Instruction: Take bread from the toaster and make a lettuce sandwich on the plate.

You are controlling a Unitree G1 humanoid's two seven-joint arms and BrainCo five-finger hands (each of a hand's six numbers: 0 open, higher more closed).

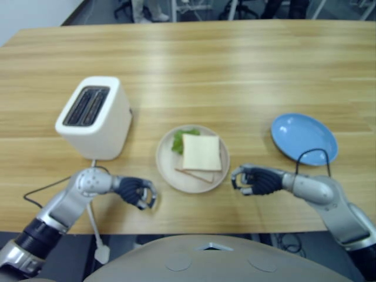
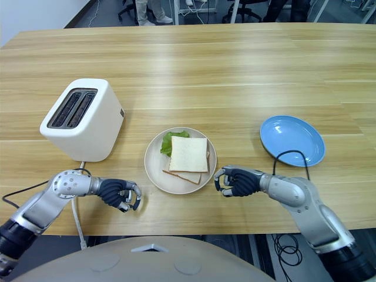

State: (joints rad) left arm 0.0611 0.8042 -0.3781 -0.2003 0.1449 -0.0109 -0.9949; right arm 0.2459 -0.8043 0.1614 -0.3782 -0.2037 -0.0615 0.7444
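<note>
Nearest, the left hand (image 2: 120,194) and right hand (image 2: 235,181) sit low over the tabletop (image 2: 205,76), fingers curled together, holding nothing. Behind the left hand stands the toaster (image 2: 79,120); a blue plate (image 2: 292,141) lies far right. Between the hands, the plate (image 2: 154,170) carries two stacked bread (image 2: 189,154) slices, with lettuce (image 2: 169,143) showing at the back-left corner.

stereo pair, head-mounted: left eye view and right eye view, set side by side, both facing forward and down from above the near edge of the table (image 1: 235,70). close range; tabletop spans each frame. shared field, slightly offset sideways: toaster (image 2: 82,120), plate (image 2: 154,163), blue plate (image 2: 292,140), left hand (image 2: 120,194), right hand (image 2: 235,181), floor (image 2: 111,14) beyond the far edge.
</note>
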